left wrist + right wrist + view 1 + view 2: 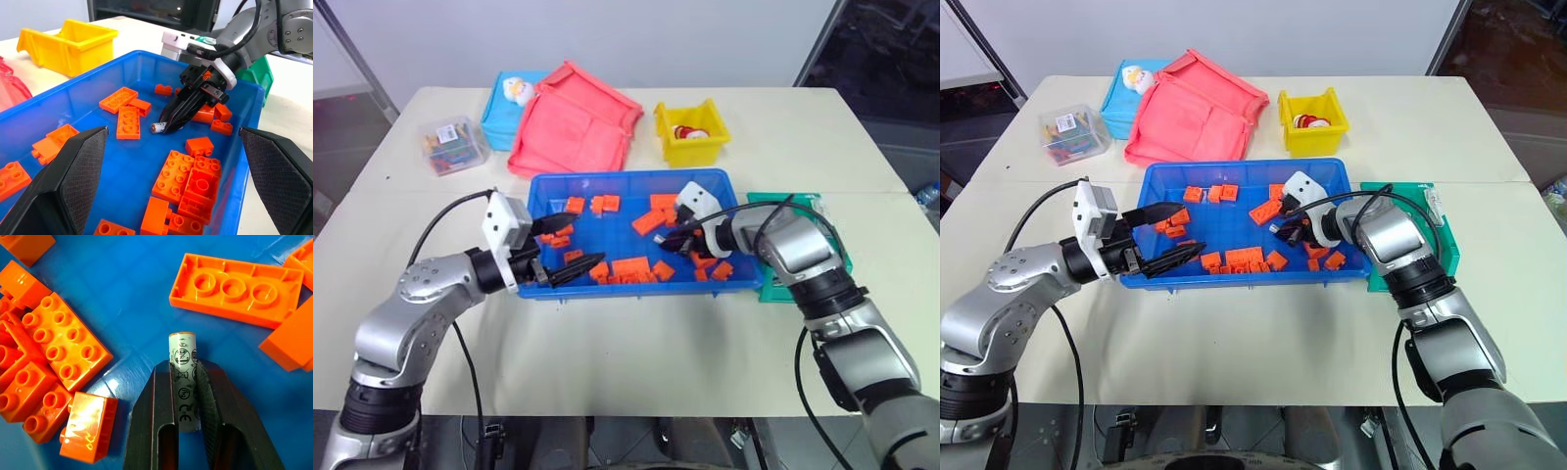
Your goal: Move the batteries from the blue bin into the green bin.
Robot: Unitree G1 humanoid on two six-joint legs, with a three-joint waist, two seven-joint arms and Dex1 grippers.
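The blue bin (607, 177) lies mid-table, strewn with several orange bricks (629, 266). My right gripper (183, 368) reaches down into its right half and is shut on a battery (182, 347), a small white cylinder with printed markings. The battery lies low over the bin floor, one end sticking out past the fingertips, as the left wrist view also shows (157, 128). My left gripper (589, 241) hangs open over the bin's near left edge, holding nothing. The green bin (1451, 245) stands to the right of the blue bin, partly behind my right arm.
A yellow bin (690, 137), a pink-red tray (573, 122) and a light-blue box (499, 113) line the table's far side. A clear box of small parts (453, 145) sits far left. Bare tabletop lies in front of the blue bin.
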